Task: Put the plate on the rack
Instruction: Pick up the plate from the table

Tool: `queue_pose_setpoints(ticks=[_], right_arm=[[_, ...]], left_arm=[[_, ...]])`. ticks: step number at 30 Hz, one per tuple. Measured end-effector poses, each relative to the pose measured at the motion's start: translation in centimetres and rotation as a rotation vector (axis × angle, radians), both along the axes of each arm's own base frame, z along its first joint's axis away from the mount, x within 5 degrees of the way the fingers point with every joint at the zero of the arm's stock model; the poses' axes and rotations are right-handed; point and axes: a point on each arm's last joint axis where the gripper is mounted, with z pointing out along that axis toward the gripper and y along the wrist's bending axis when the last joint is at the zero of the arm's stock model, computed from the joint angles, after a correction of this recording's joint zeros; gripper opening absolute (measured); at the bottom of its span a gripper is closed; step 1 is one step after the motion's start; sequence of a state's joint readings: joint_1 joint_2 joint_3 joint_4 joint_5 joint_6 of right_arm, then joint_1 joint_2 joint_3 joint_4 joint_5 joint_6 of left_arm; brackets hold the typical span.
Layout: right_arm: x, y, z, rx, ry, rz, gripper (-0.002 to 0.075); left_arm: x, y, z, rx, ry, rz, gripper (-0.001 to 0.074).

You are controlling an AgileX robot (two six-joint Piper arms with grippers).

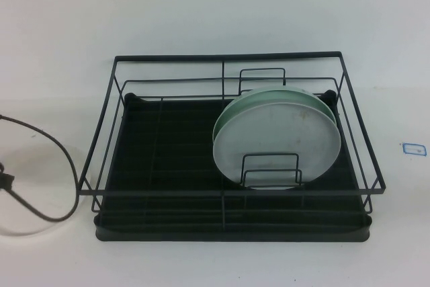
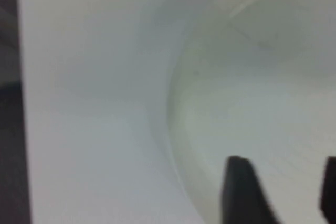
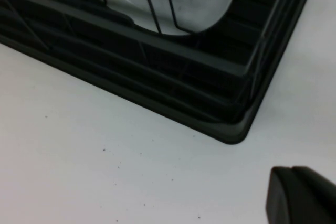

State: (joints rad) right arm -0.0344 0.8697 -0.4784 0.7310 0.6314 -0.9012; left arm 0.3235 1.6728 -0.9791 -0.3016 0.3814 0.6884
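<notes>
plate [image 2: 262,93] | judged rigid, slick, breakable; rim grip advised | left gripper [image 2: 281,192] above it, jaws parted, empty | right gripper [image 3: 302,195] near rack [image 3: 157,72] corner, jaws shut, empty

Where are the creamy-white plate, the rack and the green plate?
creamy-white plate [image 2: 262,103]: left wrist view, its shallow inner surface.
rack [image 1: 168,146]: high view, its ribbed tray base.
green plate [image 1: 235,109]: high view, its upper left rim, behind the greyish plate [image 1: 282,136].

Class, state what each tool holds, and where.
Nothing seen held. Left tool hangs open over the plain creamy-white round plate; right tool sits beside the black wire rack's corner.
</notes>
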Motion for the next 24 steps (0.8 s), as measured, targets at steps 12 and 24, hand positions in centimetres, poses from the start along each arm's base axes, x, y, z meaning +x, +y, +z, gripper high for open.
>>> queue_pose_setpoints(ticks=[12,24], right_arm=[[0.0,0.2,0.1,-0.008,-0.021,0.038,0.0019],[0.0,0.2,0.2,0.005,-0.027,0.033,0.0019]], left_arm=[[3.8,2.5,-0.8,0.047,0.118,0.123,0.0482],[4.5,3.4,-3.6,0.029,0.284,0.222,0.0367]])
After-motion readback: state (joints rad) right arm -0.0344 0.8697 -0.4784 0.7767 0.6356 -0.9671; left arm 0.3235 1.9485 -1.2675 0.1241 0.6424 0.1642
